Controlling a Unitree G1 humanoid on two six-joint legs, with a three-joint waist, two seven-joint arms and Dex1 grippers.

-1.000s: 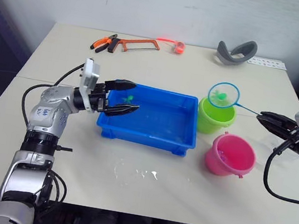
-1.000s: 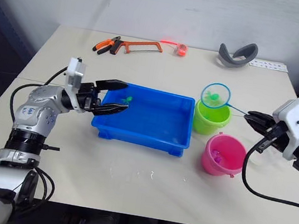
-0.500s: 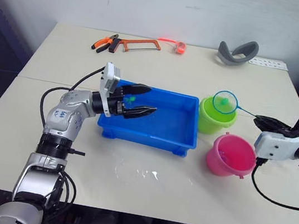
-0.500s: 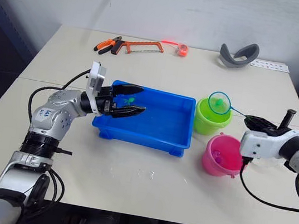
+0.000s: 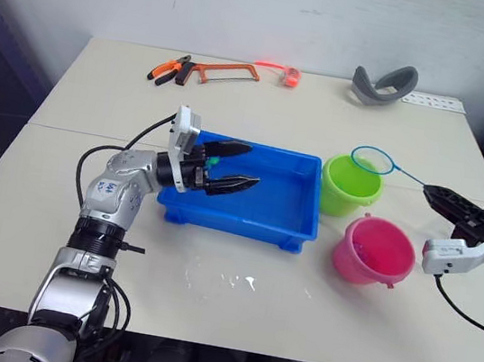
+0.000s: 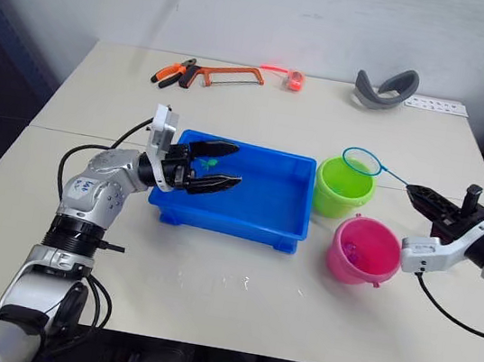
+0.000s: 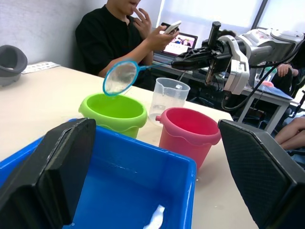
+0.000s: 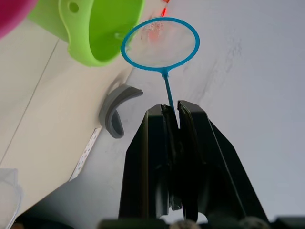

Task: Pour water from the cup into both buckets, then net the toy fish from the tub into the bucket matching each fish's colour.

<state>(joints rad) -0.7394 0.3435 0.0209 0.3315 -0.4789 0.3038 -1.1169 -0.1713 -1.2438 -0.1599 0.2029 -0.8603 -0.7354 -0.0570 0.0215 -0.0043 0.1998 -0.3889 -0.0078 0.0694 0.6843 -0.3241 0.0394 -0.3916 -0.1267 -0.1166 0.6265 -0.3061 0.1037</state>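
Nearest the robot on the pale table (image 5: 231, 316), the pink bucket (image 5: 375, 251) stands upright, just right of the blue tub's (image 5: 244, 227) near right corner; a small pink fish (image 6: 350, 248) lies inside it. To its right the right gripper (image 5: 440, 196) hangs above the table edge, its two black fingers pressed together on the thin handle of the net (image 5: 373, 160). Net hoop is raised and tilted over the far right rim of the green bucket (image 5: 350, 186), mesh looks empty in the right wrist view. Green bucket sits upright just behind the pink one, both close beside the tub's right end; whether they touch it cannot be told. Left gripper (image 5: 237, 165) hovers over the tub's left half, fingers spread wide apart, holding nothing. A green fish (image 5: 214, 154) shows between those fingers, in the tub near its far left corner; a small pale glint of light shows on the water in the tub in the left wrist view. That same view shows the clear cup (image 7: 170, 98) standing upright beyond the two buckets, between them, and a person in a black top (image 7: 114, 40) seated past the table. At the far edge: orange pliers (image 5: 168, 68), an orange hacksaw (image 5: 226, 72), an orange ring-shaped item (image 5: 285, 74), a grey curved piece (image 5: 382, 84) and a white strip (image 5: 431, 102).
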